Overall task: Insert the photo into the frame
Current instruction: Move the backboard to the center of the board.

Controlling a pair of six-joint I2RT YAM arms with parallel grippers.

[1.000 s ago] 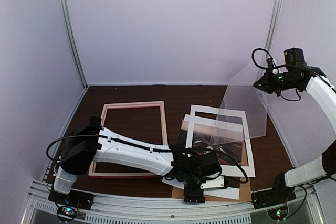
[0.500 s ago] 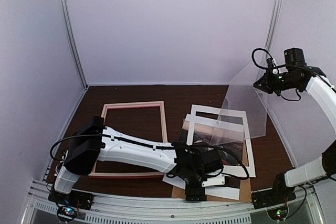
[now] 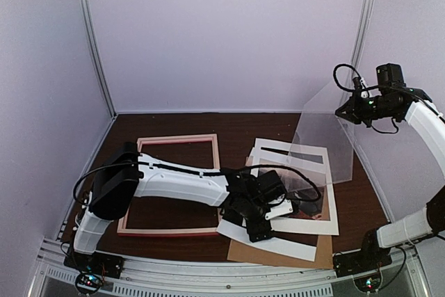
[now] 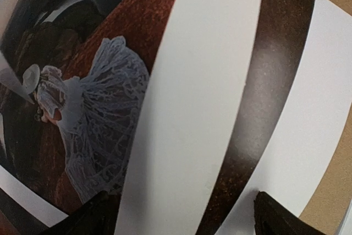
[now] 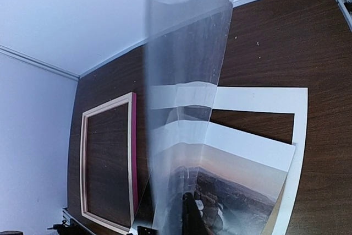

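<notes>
Left gripper [image 4: 184, 216] has shifted farther over the photo [image 4: 71, 108], jaws spread wide; right gripper [image 3: 346, 112] pinches the clear sheet [image 3: 323, 144] aloft.

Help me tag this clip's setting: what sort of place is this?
Probably a robot test booth, not a home: plain lilac walls and metal posts close in a brown table, with two arms bolted to a rail at its near edge.
</notes>
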